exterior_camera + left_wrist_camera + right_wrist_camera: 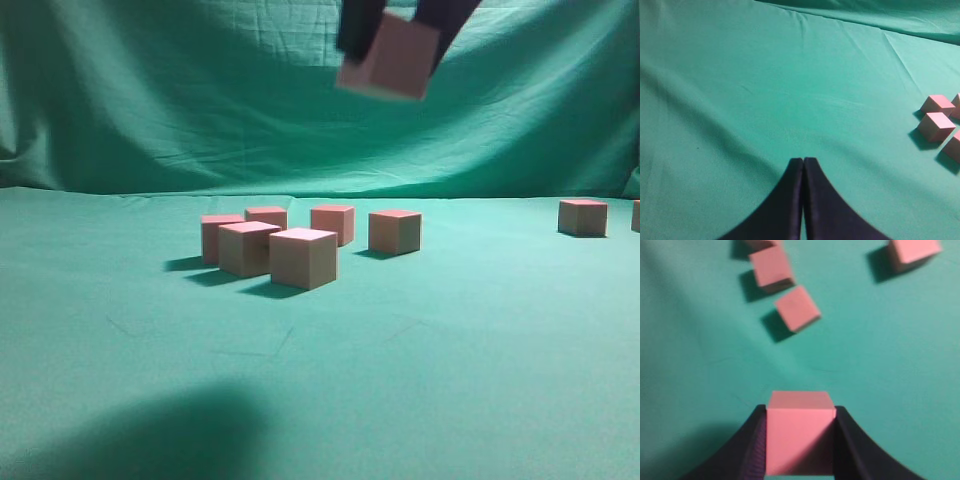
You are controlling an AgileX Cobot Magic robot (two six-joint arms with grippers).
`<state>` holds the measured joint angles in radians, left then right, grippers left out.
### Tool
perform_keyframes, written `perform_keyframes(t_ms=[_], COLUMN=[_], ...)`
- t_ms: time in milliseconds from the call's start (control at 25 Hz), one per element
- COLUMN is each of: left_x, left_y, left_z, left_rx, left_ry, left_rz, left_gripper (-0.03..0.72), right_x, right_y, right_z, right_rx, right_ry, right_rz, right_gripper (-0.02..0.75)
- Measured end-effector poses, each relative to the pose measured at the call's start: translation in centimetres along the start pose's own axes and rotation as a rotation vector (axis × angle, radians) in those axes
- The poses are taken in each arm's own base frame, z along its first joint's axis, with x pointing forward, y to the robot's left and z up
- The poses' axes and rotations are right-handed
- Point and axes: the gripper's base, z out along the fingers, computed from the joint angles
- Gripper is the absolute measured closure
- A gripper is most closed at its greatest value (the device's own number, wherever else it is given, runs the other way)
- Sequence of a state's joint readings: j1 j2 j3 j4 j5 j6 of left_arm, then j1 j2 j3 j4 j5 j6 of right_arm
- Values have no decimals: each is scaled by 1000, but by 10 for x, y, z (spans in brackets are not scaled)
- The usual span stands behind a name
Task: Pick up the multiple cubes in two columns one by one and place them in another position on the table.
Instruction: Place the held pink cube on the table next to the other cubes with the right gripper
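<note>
My right gripper point(395, 45) point(799, 412) is shut on a pink cube point(398, 58) point(799, 440) and holds it high above the table point(450, 340). Several more pink cubes stand in a cluster left of centre, with the nearest one point(303, 257) in front and another point(394, 231) to the right of the cluster. A single cube point(582, 217) stands far right, with another cut off at the right edge. The right wrist view shows cubes below, beyond the one held in the jaws. My left gripper point(803, 161) is shut and empty over bare cloth, with cubes point(936, 126) at its right.
A wrinkled green cloth backdrop point(200, 90) hangs behind the table. A dark shadow point(170, 440) lies on the near left of the cloth.
</note>
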<state>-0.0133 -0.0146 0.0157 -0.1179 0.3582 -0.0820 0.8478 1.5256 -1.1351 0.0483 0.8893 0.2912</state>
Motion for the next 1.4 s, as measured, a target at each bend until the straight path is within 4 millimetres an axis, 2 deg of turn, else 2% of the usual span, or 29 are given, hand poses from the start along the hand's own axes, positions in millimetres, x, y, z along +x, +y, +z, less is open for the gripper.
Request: perform_keyframes(t_ms=[160, 320, 560, 800, 1080, 1400], left_x=[0, 0, 0, 0, 0, 0], left_y=[0, 0, 0, 0, 0, 0], left_z=[0, 0, 0, 0, 0, 0], left_rx=[0, 0, 0, 0, 0, 0], left_ry=[0, 0, 0, 0, 0, 0], left_rz=[0, 0, 0, 0, 0, 0], left_gripper=[688, 688, 688, 688, 688, 688], right_x=[2, -1, -8, -6, -9, -8], right_y=[11, 11, 10, 5, -3, -4], right_z=[23, 42, 54, 82, 89, 103], right_rx=[4, 20, 30, 89, 178, 192], right_ry=[52, 70, 16, 73, 51, 73], right_rz=[-31, -37, -58, -24, -4, 6], right_gripper=[469, 469, 469, 469, 469, 469])
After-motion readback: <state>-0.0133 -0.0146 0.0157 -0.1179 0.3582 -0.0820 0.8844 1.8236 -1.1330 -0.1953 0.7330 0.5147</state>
